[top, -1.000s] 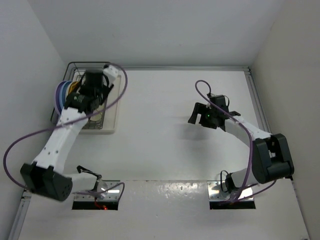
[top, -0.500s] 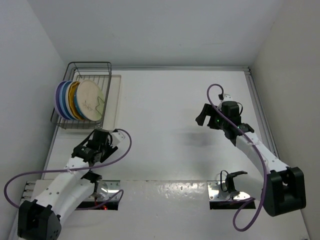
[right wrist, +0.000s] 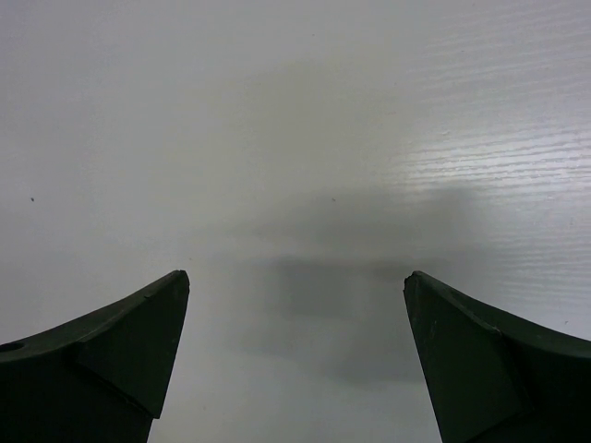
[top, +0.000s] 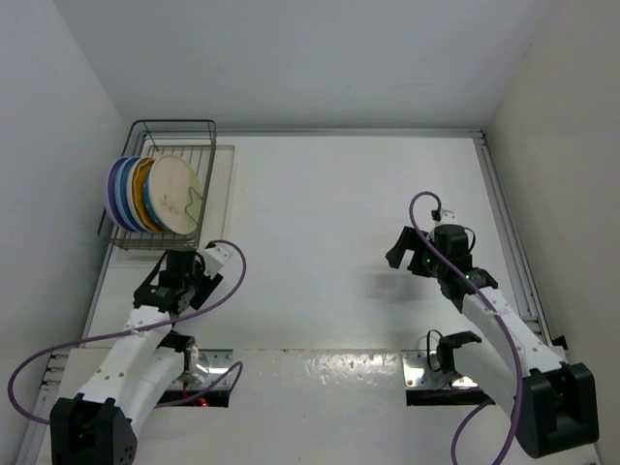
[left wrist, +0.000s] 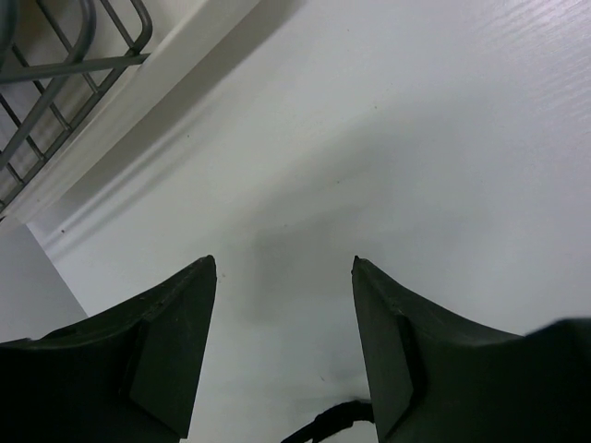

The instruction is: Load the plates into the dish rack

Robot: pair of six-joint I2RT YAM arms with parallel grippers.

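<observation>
Jaws spread on the left tool [left wrist: 284, 263], white table [left wrist: 443, 138] showing in the gap between them, and the tool hangs low over that surface. Ahead of it and off to its left, one corner of the dish rack [left wrist: 92, 65] pokes into the wrist view, dark wires sitting on the pale tray [left wrist: 138, 106]. The remainder of the rack is cut off by the frame edge.

From overhead, the plates [top: 160, 194] stand on edge in the rack, just beyond the left tool, packed face to face. Only the front one, cream with a green mark, shows its face. Behind it come a yellow rim, then blue and lavender rims, overlapping so tightly that counting them is hard, and a teal one I can't pick out.

Over to the right tool [right wrist: 295, 277]: jaws wide apart too, holding nothing, only table and its own soft shadow below. Rack and plates lie well away on its left side, outside its wrist view.
</observation>
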